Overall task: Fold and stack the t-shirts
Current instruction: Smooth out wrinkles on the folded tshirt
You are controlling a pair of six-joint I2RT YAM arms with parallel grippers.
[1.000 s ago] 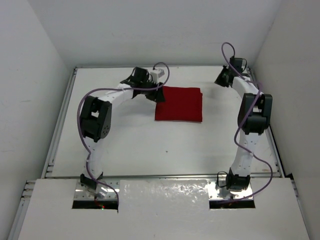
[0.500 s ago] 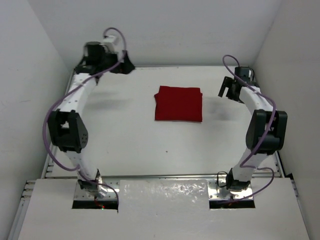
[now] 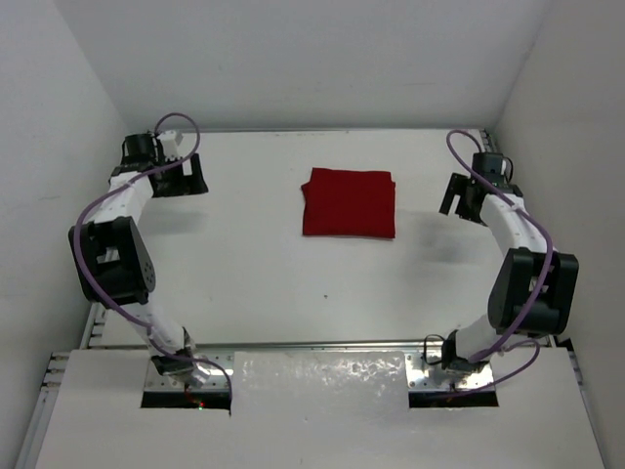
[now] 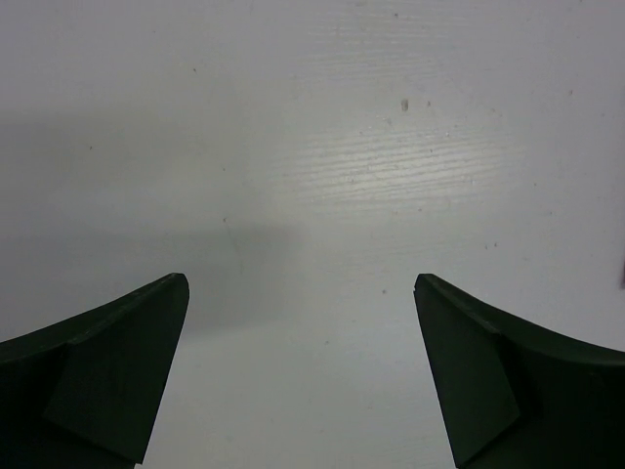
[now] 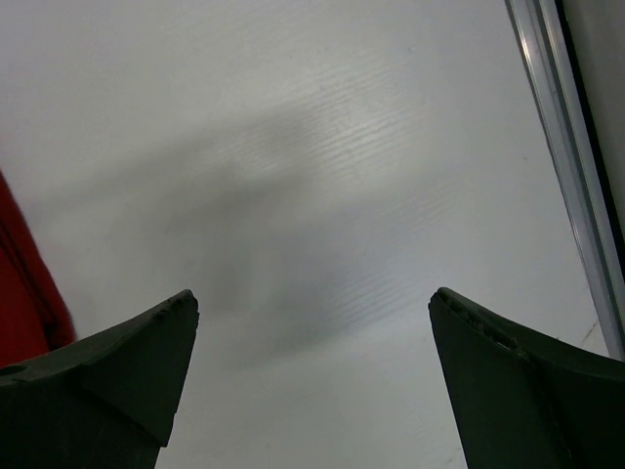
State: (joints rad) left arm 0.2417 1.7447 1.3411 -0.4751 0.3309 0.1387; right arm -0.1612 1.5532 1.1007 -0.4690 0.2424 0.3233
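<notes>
White matte tabletop with a faint grain, plain white walls all round, shiny metal rail along the right edge. Dark red t-shirt folded into a neat, soft rectangle, lying flat around the far middle of the table. Well apart from the left gripper, way off at the far-left side. Closer to the right gripper but not touching, just a red edge peeking into the left of that wrist view. Both sets of dark wedge-shaped jaws spread wide, nothing between them.
</notes>
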